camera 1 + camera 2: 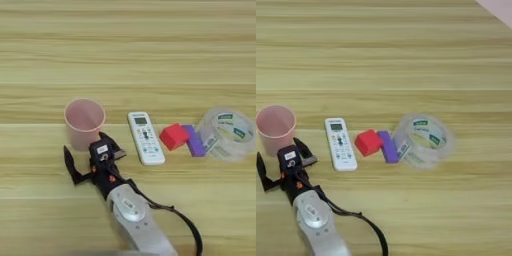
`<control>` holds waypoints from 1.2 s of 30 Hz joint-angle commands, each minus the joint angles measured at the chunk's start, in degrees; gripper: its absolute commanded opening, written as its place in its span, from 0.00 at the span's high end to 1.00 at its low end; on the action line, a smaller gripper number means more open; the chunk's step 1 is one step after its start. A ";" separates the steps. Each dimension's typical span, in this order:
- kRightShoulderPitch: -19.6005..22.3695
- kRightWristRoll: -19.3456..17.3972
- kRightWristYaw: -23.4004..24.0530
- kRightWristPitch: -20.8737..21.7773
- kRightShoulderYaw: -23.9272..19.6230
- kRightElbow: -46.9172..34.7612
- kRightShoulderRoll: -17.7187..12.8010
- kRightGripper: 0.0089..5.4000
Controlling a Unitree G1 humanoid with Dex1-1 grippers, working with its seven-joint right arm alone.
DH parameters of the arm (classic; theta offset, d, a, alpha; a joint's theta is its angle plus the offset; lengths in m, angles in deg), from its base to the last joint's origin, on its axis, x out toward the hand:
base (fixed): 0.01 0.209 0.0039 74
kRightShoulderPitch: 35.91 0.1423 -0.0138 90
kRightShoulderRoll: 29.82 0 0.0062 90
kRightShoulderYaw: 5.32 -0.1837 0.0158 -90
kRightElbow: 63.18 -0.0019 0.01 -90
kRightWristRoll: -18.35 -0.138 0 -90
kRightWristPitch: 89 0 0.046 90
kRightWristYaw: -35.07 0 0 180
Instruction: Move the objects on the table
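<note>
A pale pink cup stands upright on the table, left of centre. My right gripper is open just in front of it. One black finger is at the cup's lower left and the other finger is at its lower right. I cannot tell whether either finger touches the cup. To the cup's right lies a slim white remote with its screen at the far end. Further right, a small red cube sits against a small purple bar.
A clear tape roll lies flat right of the purple bar, touching it. My silver forearm and a black cable reach in from the bottom edge. Bare wood stretches across the far half of the table.
</note>
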State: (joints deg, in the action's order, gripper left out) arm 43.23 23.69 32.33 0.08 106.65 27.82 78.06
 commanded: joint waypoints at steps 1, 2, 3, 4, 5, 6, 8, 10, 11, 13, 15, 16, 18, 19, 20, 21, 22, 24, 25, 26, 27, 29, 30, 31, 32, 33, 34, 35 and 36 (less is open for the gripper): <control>2.35 0.21 1.41 -1.47 -0.17 3.61 2.96 0.00; 3.07 0.07 1.57 -1.30 -0.25 4.39 3.15 0.00; 3.55 -0.05 1.74 -1.14 -0.25 4.93 3.25 0.00; 3.98 -0.12 1.86 -0.99 -0.12 5.43 3.39 0.00; 4.25 -0.17 1.94 -0.86 0.04 5.75 3.48 0.00; 4.43 -0.21 1.97 -0.76 0.18 5.94 3.52 0.00; 4.80 -0.30 2.00 -0.58 0.41 6.28 3.58 0.00; 5.31 -0.40 2.02 -0.42 0.55 6.63 3.73 0.00; 5.55 -0.45 2.04 -0.33 0.60 6.78 3.79 0.00; 5.86 -0.58 2.04 0.04 0.72 7.06 3.79 0.00; 6.00 -0.71 2.07 0.38 0.79 7.27 3.72 0.00; 6.03 -0.75 2.11 0.50 0.83 7.32 3.69 0.00; 5.96 -0.79 2.24 0.69 1.02 7.29 3.63 0.00; 5.87 -0.80 2.29 0.75 1.10 7.22 3.58 0.00; 5.72 -0.74 2.35 0.77 1.18 6.95 3.49 0.00; 5.53 -0.70 2.39 0.73 1.26 6.57 3.40 0.00; 5.36 -0.65 2.42 0.69 1.34 6.23 3.33 0.00; 5.00 -0.58 2.45 0.63 1.54 5.61 3.23 0.00; 4.84 -0.55 2.45 0.63 1.63 5.38 3.19 0.00; 4.70 -0.55 2.44 0.65 1.69 5.22 3.14 0.00; 4.58 -0.54 2.44 0.67 1.73 5.10 3.07 0.00; 4.10 -0.61 2.43 0.86 1.65 4.74 2.76 0.00; 3.84 -0.65 2.46 0.97 1.57 4.54 2.62 0.00; 3.63 -0.68 2.48 1.04 1.51 4.36 2.51 0.00; 3.29 -0.72 2.52 1.12 1.43 4.01 2.38 0.00; 2.94 -0.76 2.52 1.17 1.36 3.63 2.25 0.00; 2.63 -0.78 2.54 1.20 1.29 3.29 2.16 0.00; 2.38 -0.77 2.62 1.25 1.20 2.98 2.11 0.00; 2.15 -0.76 2.71 1.30 1.09 2.67 2.09 0.00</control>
State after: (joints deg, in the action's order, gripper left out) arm 46.53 23.20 34.68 1.71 107.68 31.26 78.13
